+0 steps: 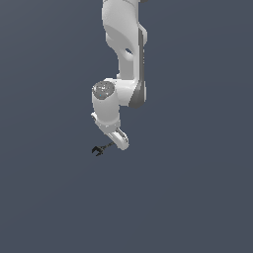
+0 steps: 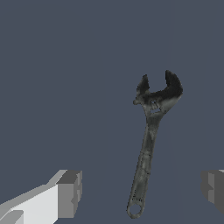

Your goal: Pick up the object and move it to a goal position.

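The object (image 2: 148, 144) is a small dark wrench lying flat on the grey floor, its forked jaw pointing away from my hand. In the wrist view my gripper (image 2: 140, 190) is open, and the lower handle lies between the two grey pads (image 2: 68, 192), touching neither. In the exterior view the object (image 1: 100, 148) shows just off the exterior view's left of my gripper (image 1: 118, 144), whose fingers are mostly hidden by the white hand. Only the jaw end of the wrench and a thin stretch of its handle stick out there.
The white arm (image 1: 123, 59) comes down from the top of the exterior view. A plain dark grey floor (image 1: 188, 197) surrounds the wrench, with no other objects in sight.
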Robot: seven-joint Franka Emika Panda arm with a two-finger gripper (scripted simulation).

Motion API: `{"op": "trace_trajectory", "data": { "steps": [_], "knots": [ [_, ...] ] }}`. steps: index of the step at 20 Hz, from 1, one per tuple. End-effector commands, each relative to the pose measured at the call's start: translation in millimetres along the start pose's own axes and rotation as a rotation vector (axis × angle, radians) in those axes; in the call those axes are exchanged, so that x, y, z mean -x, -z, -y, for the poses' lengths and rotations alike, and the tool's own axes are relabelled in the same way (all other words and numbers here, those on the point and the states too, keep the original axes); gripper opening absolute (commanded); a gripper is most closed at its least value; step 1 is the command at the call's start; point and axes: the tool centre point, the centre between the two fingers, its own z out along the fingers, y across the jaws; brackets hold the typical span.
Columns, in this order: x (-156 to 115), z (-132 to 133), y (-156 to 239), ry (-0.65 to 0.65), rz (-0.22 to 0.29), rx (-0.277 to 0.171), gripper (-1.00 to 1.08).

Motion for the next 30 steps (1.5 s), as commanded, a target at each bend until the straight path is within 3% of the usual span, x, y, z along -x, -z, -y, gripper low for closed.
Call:
{"op": "trace_trajectory", "data": {
  "steps": [1,13,22,30],
  "knots": [
    [-1.0,-4.9,-7.8,-0.078,-0.002,-0.001,1.0],
    [-3.7,-19.6,-28.1,-0.283,-0.008,-0.001,1.0],
    [-3.6,-20.5,-34.4,-0.292,-0.008,-0.001,1.0],
    [-3.4,-21.5,-69.4,-0.297,-0.008,-0.001,1.0]
  ]
}}
